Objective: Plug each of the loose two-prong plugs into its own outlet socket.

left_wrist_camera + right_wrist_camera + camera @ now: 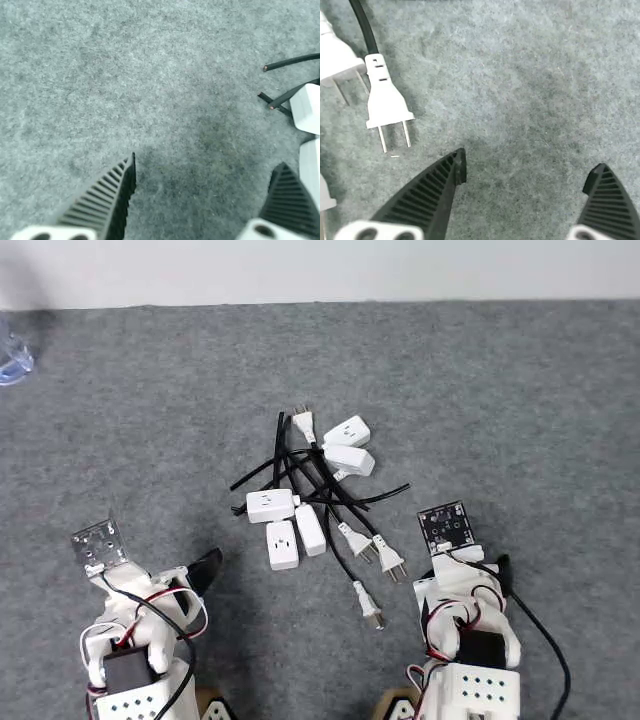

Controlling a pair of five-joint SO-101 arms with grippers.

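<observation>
Mat (520,390) lies bare and wide in the high view on every side of the central heap, up to the white wall (320,270) at the far edge. A clear thing (12,360) is cut off at the far left edge. In the heap I count five white sockets (270,505) and four loose plugs (390,558), laced with black cords (330,495). Where the cords cross I cannot tell which plug belongs to which cord, nor whether a small white piece against one socket is a plug already in. The left arm (140,640) and right arm (465,640) sit at the near edge, either side of the heap and apart from it.

In the left wrist view the left gripper (207,162) has its fingers spread wide over bare mat, holding nothing. Three cut cord ends (270,106) and two sockets show at the side, one socket (306,107) just beside the cord ends. The other, nearer a fingertip, is cut off by the frame.

In the right wrist view the right gripper (530,160) also has its fingers spread wide over bare mat, holding nothing. One whole plug (385,100) lies near one fingertip, prongs towards the gripper. A second plug (335,60) beside it is partly cut off, and a white sliver at the edge is too little to name.
</observation>
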